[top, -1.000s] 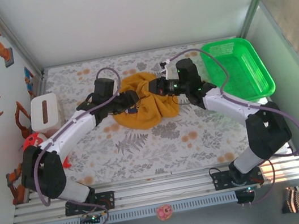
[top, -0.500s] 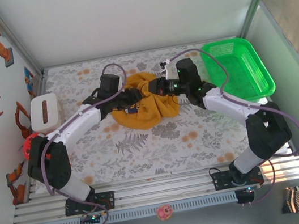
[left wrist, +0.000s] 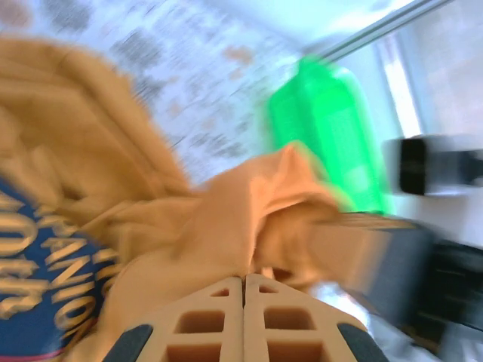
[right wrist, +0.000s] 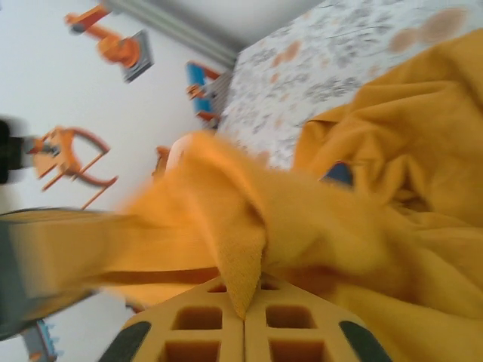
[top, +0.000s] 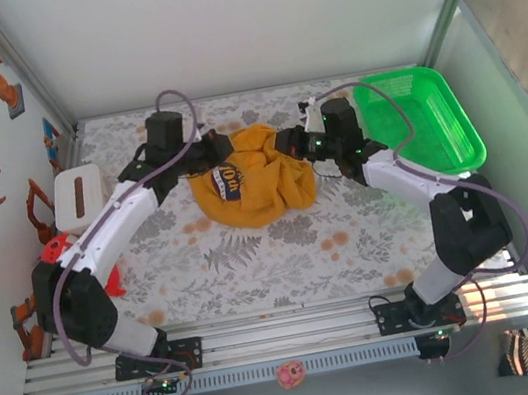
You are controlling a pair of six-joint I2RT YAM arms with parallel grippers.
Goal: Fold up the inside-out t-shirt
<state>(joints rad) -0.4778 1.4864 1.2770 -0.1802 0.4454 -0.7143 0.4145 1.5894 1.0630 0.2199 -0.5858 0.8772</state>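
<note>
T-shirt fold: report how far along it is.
Done: nothing folded; the mustard t-shirt lies in a crumpled heap, blue print showing. In hand: left gripper and right gripper each pinch its far edge. Left: spread it flat, then fold.

We see gold lettering on the dark blue print (left wrist: 30,256) of the inside-out t-shirt (top: 256,197), but blur and folds leave little but "10th" readable.
</note>
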